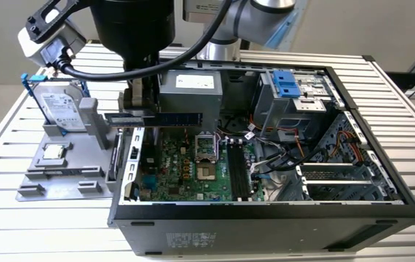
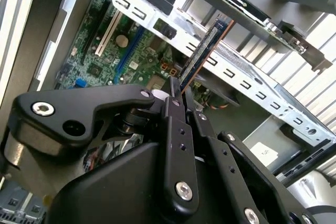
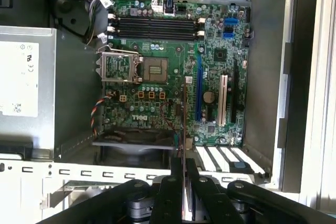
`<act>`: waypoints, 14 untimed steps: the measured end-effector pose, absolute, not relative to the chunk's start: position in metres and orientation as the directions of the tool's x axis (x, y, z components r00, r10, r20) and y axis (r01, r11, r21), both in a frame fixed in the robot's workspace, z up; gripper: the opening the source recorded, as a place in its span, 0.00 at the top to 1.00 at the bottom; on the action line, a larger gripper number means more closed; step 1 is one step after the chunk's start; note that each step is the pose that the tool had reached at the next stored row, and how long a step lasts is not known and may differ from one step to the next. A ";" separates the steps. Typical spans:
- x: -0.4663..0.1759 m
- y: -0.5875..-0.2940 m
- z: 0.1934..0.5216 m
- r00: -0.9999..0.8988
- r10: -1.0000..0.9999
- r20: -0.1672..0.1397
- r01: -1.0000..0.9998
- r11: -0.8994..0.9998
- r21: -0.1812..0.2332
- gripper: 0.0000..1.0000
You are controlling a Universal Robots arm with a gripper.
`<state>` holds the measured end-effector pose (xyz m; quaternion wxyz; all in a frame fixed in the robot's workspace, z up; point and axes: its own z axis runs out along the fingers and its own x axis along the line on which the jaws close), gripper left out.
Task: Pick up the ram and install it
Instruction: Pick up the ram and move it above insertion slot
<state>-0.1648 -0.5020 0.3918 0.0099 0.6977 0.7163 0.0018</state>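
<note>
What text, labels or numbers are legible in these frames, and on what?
No text reads clearly.
Hard drive label: too small.
Power supply label: too small.
Ram sticker: blurred.
Motherboard print: a maker's logo, the rest too small.
Case sticker: too small.

Computer case lies open on the table. In the exterior view we log the parts tray just beside it on the exterior view's left. The hard drive stands at the tray's far end, and the processor chip lies nearer. Inside the case, the motherboard lies on the floor. The power supply is behind it, and the drive cage is at the exterior view's right. Memory slots lie right of the processor socket. The ram, pinched in the gripper, hangs above the motherboard's far end, before the power supply, apart from the slots.
</note>
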 end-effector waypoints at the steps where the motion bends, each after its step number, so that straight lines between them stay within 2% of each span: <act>1: -0.164 -0.502 0.392 -0.026 1.000 -0.012 1.000 0.026 0.016 1.00; 14: -0.153 -0.502 0.392 -0.026 1.000 -0.012 1.000 0.026 0.016 1.00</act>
